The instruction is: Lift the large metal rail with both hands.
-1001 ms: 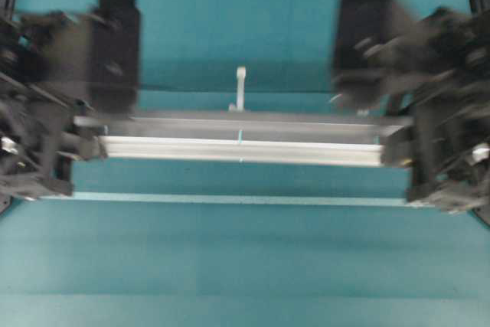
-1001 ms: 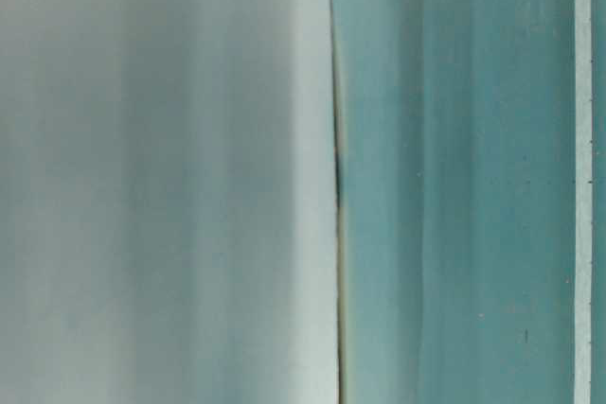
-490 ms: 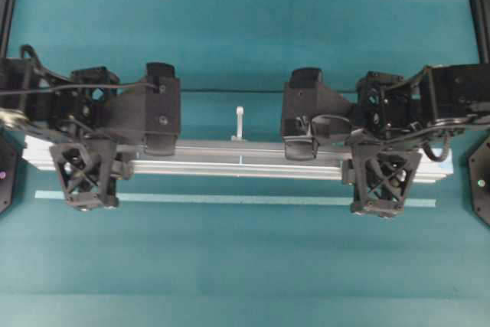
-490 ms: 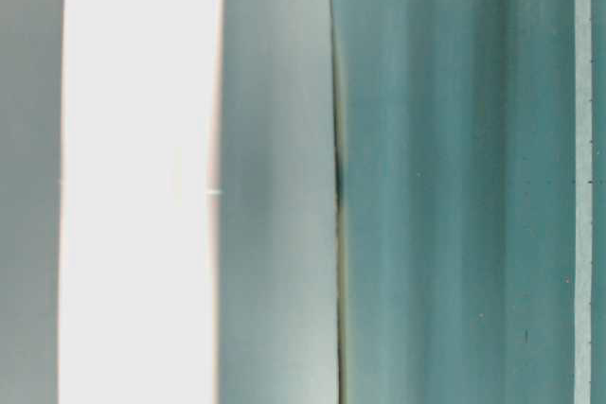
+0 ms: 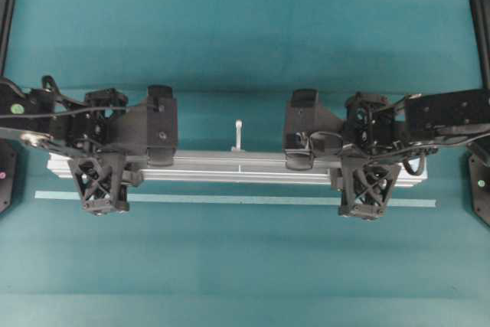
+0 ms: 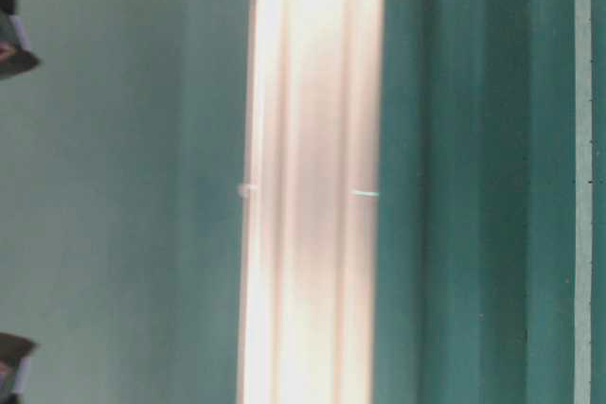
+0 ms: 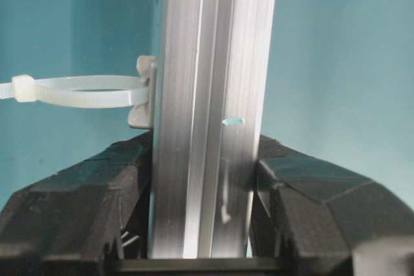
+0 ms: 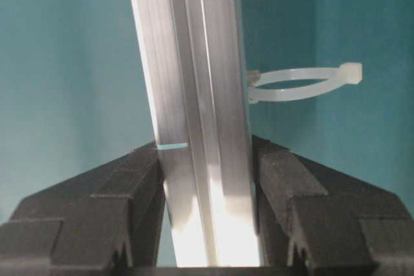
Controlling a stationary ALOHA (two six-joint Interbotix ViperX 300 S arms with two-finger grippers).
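The large metal rail (image 5: pixel 237 168) is a long grooved silver bar lying crosswise in the overhead view. A white cable tie (image 5: pixel 239 134) loops off its far edge. My left gripper (image 5: pixel 103 170) is shut on the rail near its left end. In the left wrist view the rail (image 7: pixel 207 95) fills the gap of that gripper (image 7: pixel 204 153), with both black pads against its sides. My right gripper (image 5: pixel 361 175) is shut on the rail near the right end; the right wrist view shows the rail (image 8: pixel 194 82) clamped in this gripper (image 8: pixel 206 150). I cannot tell whether the rail touches the table.
A thin pale-teal strip (image 5: pixel 230 199) lies on the teal table just in front of the rail, about as long as it. Black arm bases (image 5: pixel 480 181) stand at both side edges. In the table-level view the rail (image 6: pixel 312 186) is a bright blurred band.
Both grippers and the rail look smaller and sharper overhead than before, so they have moved away from that camera. The bright band in the table-level view has shifted right. Both grips are unchanged.
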